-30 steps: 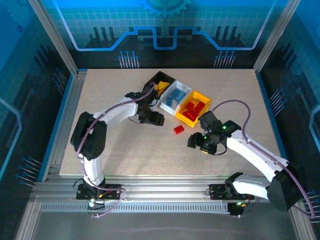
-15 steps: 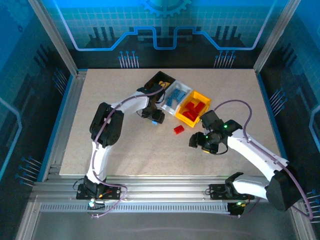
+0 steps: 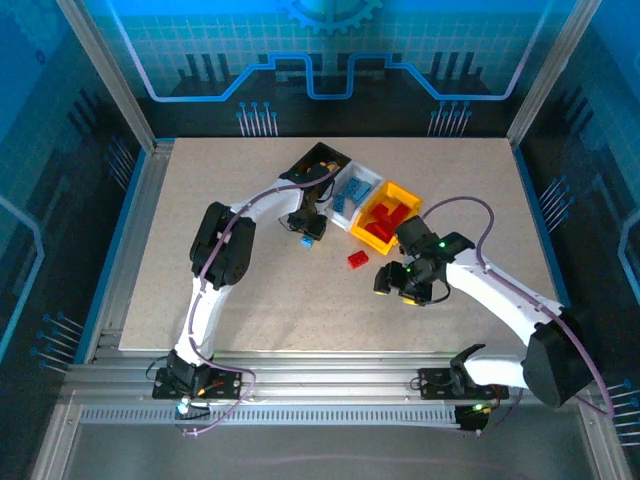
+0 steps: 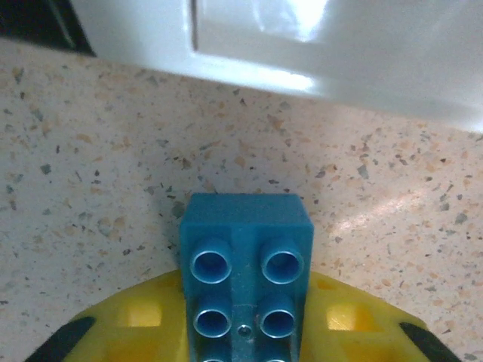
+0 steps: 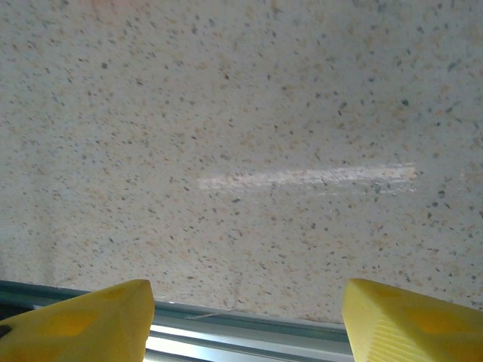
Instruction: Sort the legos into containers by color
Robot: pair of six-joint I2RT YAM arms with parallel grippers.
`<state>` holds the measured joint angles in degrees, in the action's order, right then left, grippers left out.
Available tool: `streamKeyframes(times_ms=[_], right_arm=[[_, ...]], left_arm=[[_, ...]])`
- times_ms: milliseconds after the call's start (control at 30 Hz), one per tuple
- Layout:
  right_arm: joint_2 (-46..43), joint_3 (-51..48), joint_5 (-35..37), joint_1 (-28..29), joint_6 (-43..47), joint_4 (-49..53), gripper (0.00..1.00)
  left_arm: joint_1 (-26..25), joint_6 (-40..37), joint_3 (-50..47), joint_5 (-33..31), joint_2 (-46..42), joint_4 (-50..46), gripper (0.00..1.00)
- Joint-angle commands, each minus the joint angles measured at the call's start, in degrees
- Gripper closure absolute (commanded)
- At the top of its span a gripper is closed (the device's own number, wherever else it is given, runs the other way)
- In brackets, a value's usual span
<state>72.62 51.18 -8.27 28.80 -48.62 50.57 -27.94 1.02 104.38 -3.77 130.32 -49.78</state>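
**Gripping a blue brick beside the bins**

Top view: the left hand [image 3: 311, 232] is clamped on a blue brick [image 3: 305, 241], low over the desk [image 3: 220, 200] and just beside the white bin [image 3: 368, 174]. That bin sits between the black bin [image 3: 335, 155] and the yellow bin [image 3: 410, 195]. A red brick [image 3: 357, 259] lies loose on the desk near the right hand [image 3: 390, 282]. Metal posts and blue panels wall the desk in, and there is plenty of bare surface on either side.

Left wrist view: the blue brick [image 4: 245, 249] is pinched by its side walls, studs facing the camera. It looks hard, light and glossy. The flat sides seem the surest hold, since the studs would likely let it twist. The white bin's wall [image 4: 339, 45] stands just ahead. The speckled desk looks smooth and faintly shiny.

Right wrist view: the right hand [image 5: 245, 317] has its fingers [image 5: 75, 320] spread with nothing between them, over bare desk. A pale strip [image 5: 249, 335] runs along what seems to be the edge.
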Motion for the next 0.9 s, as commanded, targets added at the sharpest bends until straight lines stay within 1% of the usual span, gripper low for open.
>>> streamKeyframes(times_ms=[0,100,167,367,500,633,767,867], right_arm=[[1.3,2.2,-1.2,0.0,0.3,-0.2,0.32],[2.2,2.8,-1.0,0.6,0.2,-0.5,0.32],[2.6,3.0,-0.9,0.9,-0.1,-0.6,0.32],[2.8,2.8,-0.4,1.6,-1.0,-1.5,0.31],[2.8,2.1,-0.3,1.9,-2.1,-2.9,0.31],[2.9,1.5,-0.5,2.3,-3.1,-4.1,0.31],[2.8,2.1,0.1,2.5,-3.1,-3.5,0.31],[2.4,2.7,0.8,2.4,-2.6,-2.5,0.31]], left_arm=[[0.3,0.5,0.1,0.5,-0.2,-1.8,0.76],[0.8,2.7,-1.5,2.2,-3.0,-1.8,0.76],[1.4,4.9,-3.2,4.8,-5.7,-1.4,0.76],[2.6,11.6,-8.5,17.0,-14.5,1.2,0.75],[3.5,16.0,-7.2,22.3,-17.7,2.8,0.74],[4.5,18.7,0.2,24.6,-15.5,3.3,0.73],[4.5,21.3,10.8,26.2,-8.8,2.6,0.73],[4.4,25.0,16.2,27.6,-4.3,4.9,0.73]])
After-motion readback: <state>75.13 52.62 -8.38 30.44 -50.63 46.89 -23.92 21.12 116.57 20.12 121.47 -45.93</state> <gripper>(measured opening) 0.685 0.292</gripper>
